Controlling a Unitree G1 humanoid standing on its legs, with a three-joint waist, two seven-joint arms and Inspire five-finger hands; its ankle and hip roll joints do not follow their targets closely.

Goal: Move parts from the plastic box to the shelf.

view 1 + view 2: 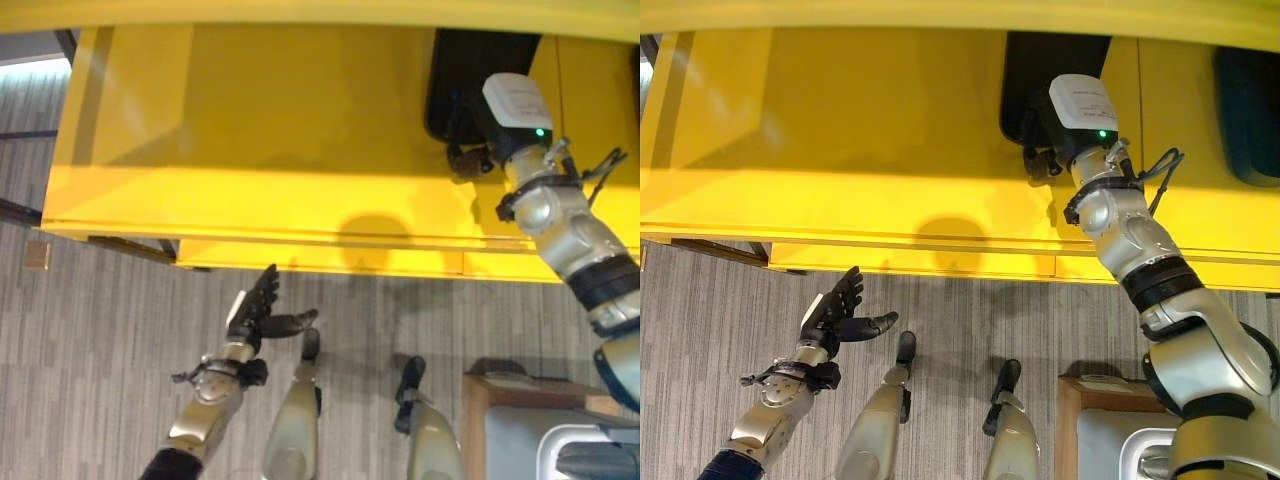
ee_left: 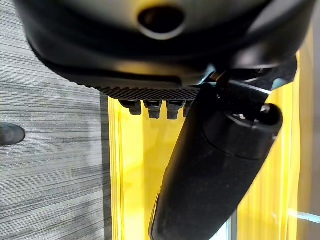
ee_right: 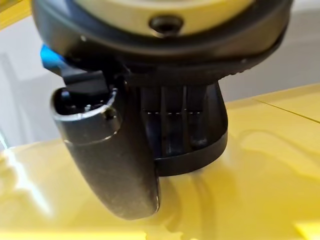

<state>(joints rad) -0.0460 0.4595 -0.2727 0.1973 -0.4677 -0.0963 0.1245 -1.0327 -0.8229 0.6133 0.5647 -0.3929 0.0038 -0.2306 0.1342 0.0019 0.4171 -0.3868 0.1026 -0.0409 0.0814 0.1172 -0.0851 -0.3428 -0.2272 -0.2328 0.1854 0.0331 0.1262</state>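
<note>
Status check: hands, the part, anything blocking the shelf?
Right hand on black plastic part lying on yellow metal shelf, grip unclear. Left hand open, empty, low over the grey floor. No obstruction seen.

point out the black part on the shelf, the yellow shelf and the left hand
black part [image 1: 1040, 75], right eye view, its top face
yellow shelf [image 1: 250, 130], left eye view, bare surface
left hand [image 1: 258, 305], left eye view, palm

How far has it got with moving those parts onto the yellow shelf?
The right robot hand is on a black part lying on the yellow shelf, apparently placing it. Another dark part already lies further right. The left robot hand hangs open, holding nothing. How many remain isn't visible.
</note>
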